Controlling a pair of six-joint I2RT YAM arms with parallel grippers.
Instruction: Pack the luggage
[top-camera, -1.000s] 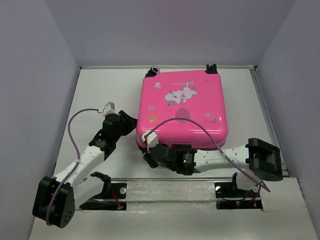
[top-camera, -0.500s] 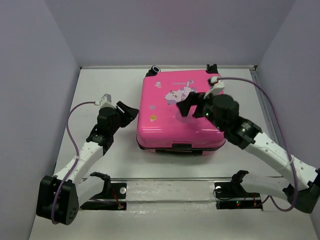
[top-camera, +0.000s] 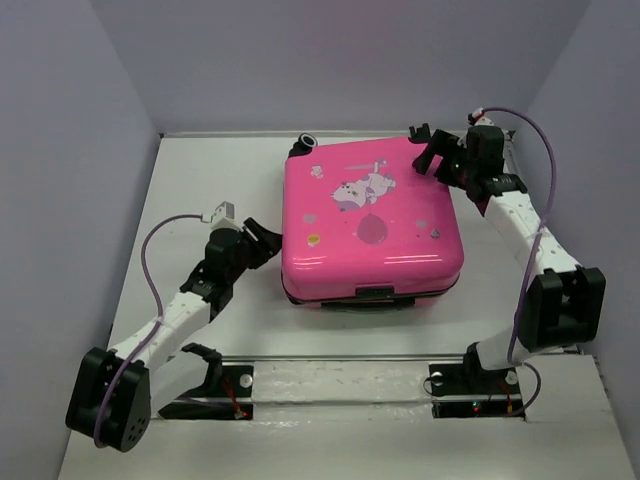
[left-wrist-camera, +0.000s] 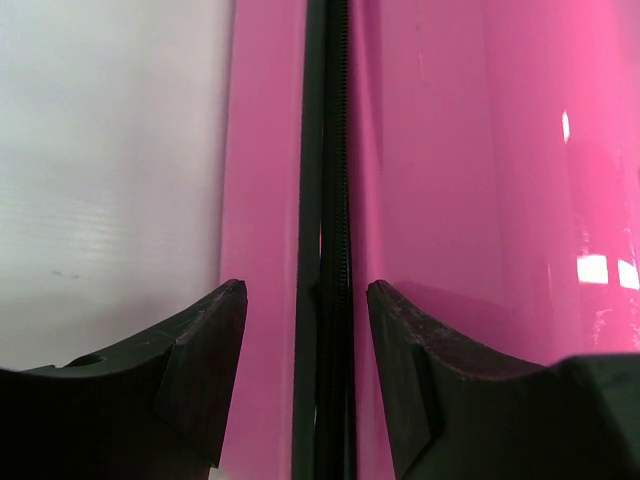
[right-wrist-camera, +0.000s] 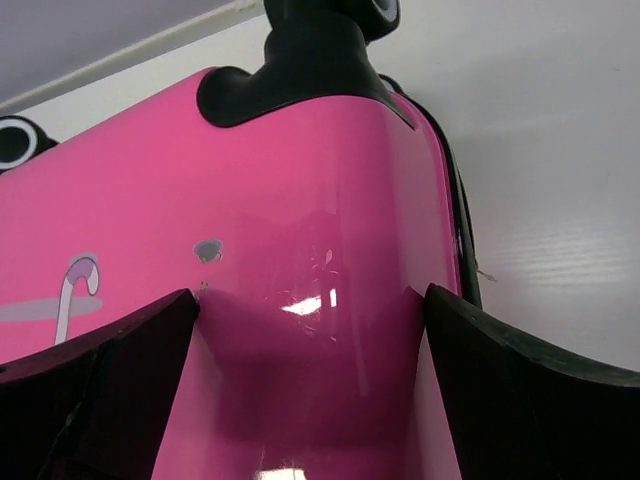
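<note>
The luggage is a hot-pink hard-shell suitcase with a cartoon print. It lies flat and closed in the middle of the white table, wheels toward the back wall. My left gripper is open against its left side. In the left wrist view the gripper straddles the black zipper seam without gripping it. My right gripper is open over the far right corner of the lid. In the right wrist view it hangs spread wide above the glossy shell, near a black wheel.
A metal rail with two black brackets runs along the near edge between the arm bases. Grey walls enclose the table on the left, back and right. Purple cables loop from both arms.
My right arm has swung from the suitcase's near edge, across the lid, to its far right corner. The suitcase has shifted slightly right. My left gripper stays at its left side.
</note>
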